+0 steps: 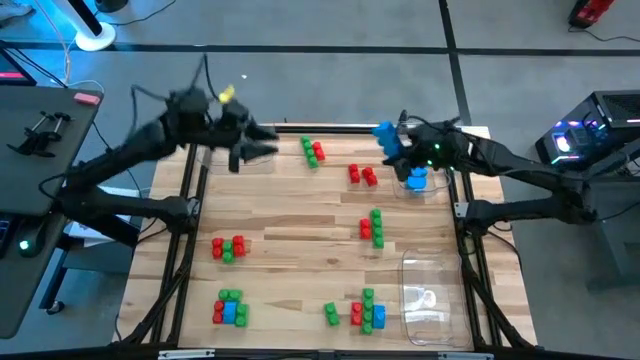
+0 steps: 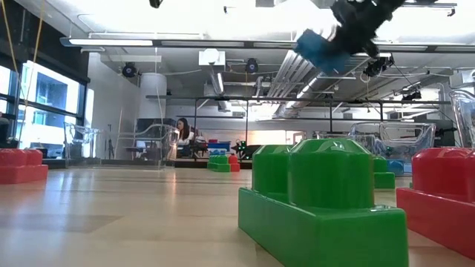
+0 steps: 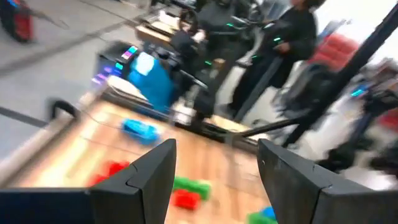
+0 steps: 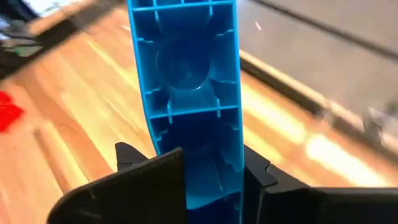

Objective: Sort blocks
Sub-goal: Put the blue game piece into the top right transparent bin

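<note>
Wooden table (image 1: 300,215) carries scattered red, green and blue blocks (image 1: 228,247) in small clusters. Above its far right corner the right gripper (image 4: 211,171) clamps a long blue block (image 4: 186,93), held in the air over another blue block (image 1: 416,180) on the table. Opposite, the left gripper (image 3: 214,165) hangs empty over the far left edge, fingers half open.
</note>
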Controlling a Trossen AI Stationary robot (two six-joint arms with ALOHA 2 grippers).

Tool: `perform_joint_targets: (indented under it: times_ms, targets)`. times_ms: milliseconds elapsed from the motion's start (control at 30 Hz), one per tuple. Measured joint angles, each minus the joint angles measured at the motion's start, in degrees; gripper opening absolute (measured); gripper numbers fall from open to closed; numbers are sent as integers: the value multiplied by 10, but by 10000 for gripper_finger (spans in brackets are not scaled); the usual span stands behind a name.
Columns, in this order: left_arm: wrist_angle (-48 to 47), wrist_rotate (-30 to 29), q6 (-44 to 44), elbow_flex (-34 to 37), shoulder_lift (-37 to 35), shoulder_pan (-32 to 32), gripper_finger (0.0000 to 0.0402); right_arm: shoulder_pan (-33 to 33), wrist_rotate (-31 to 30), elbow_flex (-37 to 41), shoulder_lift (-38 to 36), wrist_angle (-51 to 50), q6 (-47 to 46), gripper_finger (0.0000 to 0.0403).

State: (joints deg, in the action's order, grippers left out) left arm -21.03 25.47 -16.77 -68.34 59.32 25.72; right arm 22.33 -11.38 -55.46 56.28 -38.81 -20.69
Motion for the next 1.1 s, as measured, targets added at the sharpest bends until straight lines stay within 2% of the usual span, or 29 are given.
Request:
perform_joint_targets:
  times_ms: [200,267,367,567,767,867,1100]
  targets:
    - [337,-10,-195,220,-67,-66,211,79,-29,140,-91,-8,-126,32]
    - [426,-29,-245,267,-72,-80,211,104,-30,171,-101,-8,-167,32]
    - [502,-69,-286,306,-78,-93,211,130,-29,196,-100,-7,-224,38]
    - [514,-85,-303,313,-80,-94,211,150,-20,203,-85,-37,-236,123]
    - [521,-79,-309,312,-89,-94,211,149,-17,154,-85,-84,-198,204]
    - [523,-79,-294,312,-98,-93,211,149,4,104,-85,-89,-189,220]
    - [522,-67,-248,312,-107,-92,211,118,118,-14,-85,-73,-180,223]
